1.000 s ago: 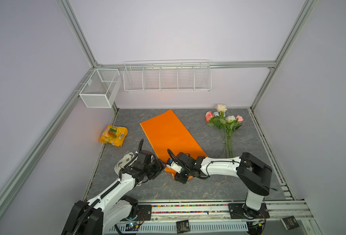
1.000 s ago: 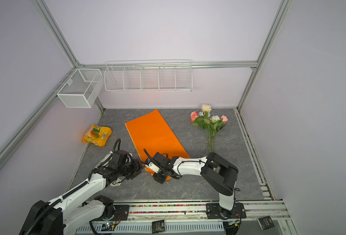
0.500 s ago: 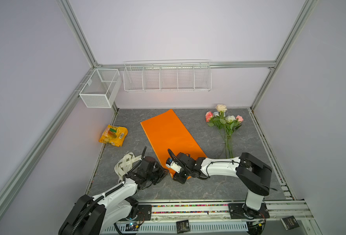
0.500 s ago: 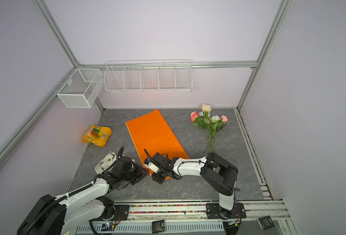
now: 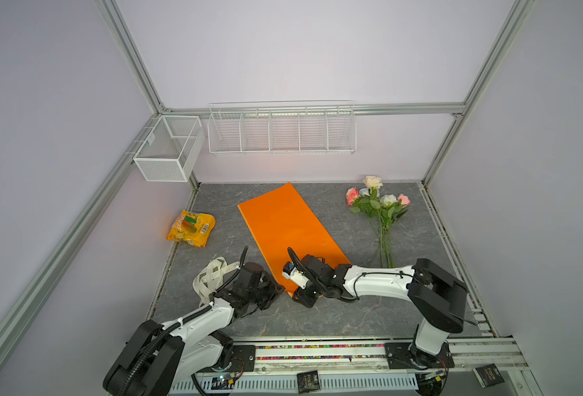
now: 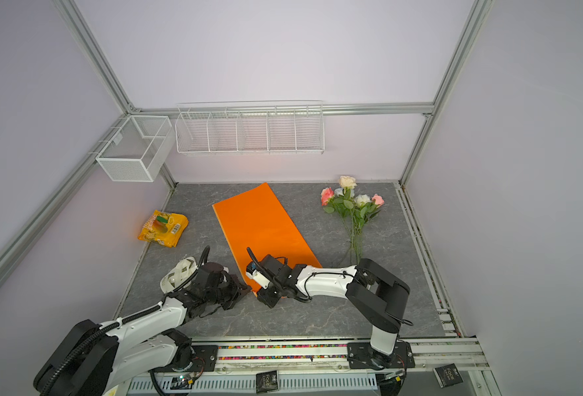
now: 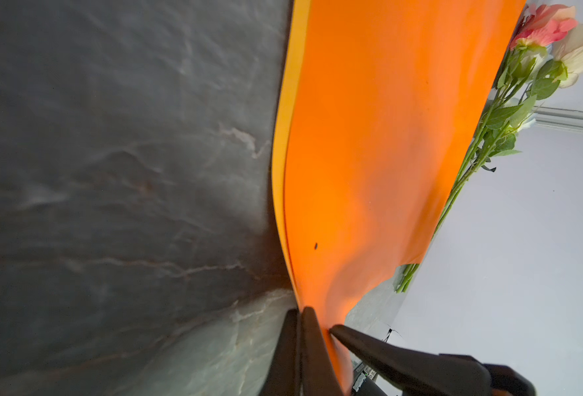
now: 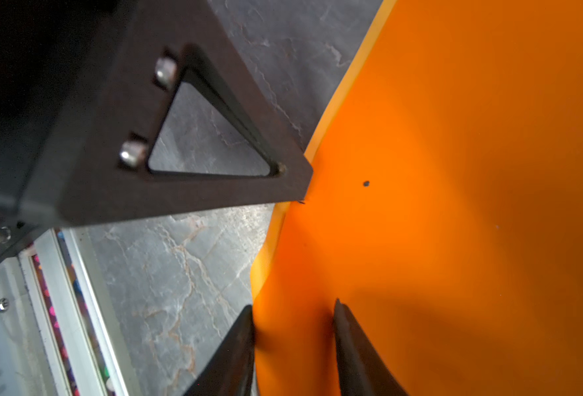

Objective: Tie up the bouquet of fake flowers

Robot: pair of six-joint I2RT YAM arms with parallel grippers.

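Left gripper [image 7: 317, 320] clamps a corner of the orange paper [image 5: 283, 223]; right gripper [image 8: 293, 305] straddles its edge, jaws apart; opposing pulls could tear or crease it.

Bouquet [image 5: 377, 205] right of paper [image 5: 283, 223], snack bag [image 5: 190, 228] left, ribbon [image 5: 211, 277] seemingly nearer

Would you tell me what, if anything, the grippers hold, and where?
The left gripper pinches the orange paper at its near corner; the right gripper, open over that edge, grips nothing.
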